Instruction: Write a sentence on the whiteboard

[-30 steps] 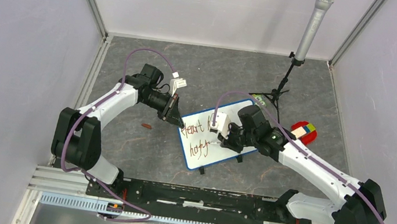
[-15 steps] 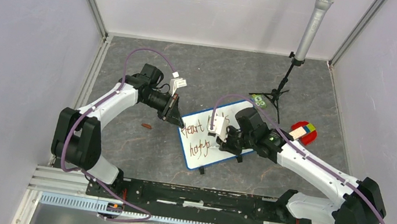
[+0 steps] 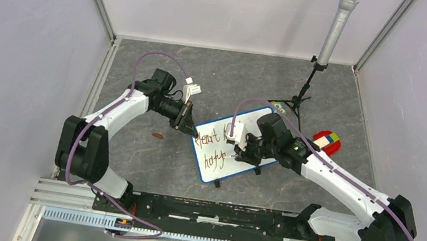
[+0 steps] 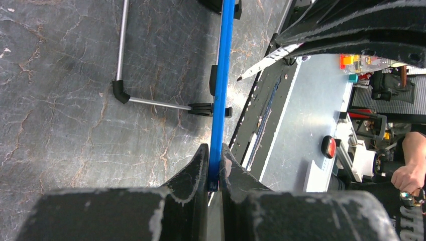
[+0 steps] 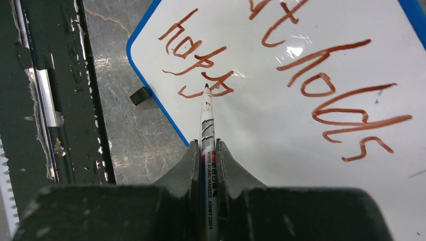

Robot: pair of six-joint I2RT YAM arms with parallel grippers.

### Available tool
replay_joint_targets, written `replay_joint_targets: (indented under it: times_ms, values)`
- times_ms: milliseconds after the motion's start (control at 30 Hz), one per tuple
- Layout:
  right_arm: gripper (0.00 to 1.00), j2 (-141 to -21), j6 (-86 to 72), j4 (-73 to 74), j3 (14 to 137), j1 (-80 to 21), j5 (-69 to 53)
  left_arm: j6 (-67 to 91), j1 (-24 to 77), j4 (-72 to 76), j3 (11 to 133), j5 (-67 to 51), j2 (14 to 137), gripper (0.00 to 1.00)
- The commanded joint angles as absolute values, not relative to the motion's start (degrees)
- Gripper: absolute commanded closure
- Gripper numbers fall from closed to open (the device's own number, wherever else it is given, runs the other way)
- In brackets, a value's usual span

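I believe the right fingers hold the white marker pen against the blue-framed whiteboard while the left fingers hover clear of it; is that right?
Not quite: the left fingers clamp the blue-framed whiteboard's edge, per the left wrist view; the right fingers do hold the white marker pen.

Whiteboard [image 3: 226,171], blue-framed, centre of tabletop [image 3: 131,153], bearing reddish-brown sentence [image 3: 211,139]. Left gripper [image 3: 188,127] at its left corner; right gripper [image 3: 238,152] over its face

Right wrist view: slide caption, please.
Right fingers pinch a white marker, tip at reddish-brown handwritten letters on blue-framed glossy white whiteboard.
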State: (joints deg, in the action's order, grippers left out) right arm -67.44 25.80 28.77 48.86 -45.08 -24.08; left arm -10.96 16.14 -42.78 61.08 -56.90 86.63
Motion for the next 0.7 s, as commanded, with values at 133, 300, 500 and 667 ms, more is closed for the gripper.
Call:
replay_joint_targets:
  times_ms: [133,300,500,667]
  values:
    - [1.0,-64.6,26.9,31.3,52.1,-38.4,-28.7,-12.7,16.1,-42.7,62.8,-55.5,86.3,0.97]
    - [1.0,-63.9,27.5,31.6,51.2,-36.5,-31.0,-12.5,16.1,-42.7,63.0,-55.3,86.4,0.98]
    - [1.0,-64.1,27.1,29.9,49.9,-36.5,-32.3,-12.3,16.2,-42.7,63.2,-55.5,86.6,0.98]
    - [1.0,-65.1,26.9,28.7,49.7,-36.6,-30.7,-12.2,16.2,-42.7,63.2,-55.5,86.6,0.98]
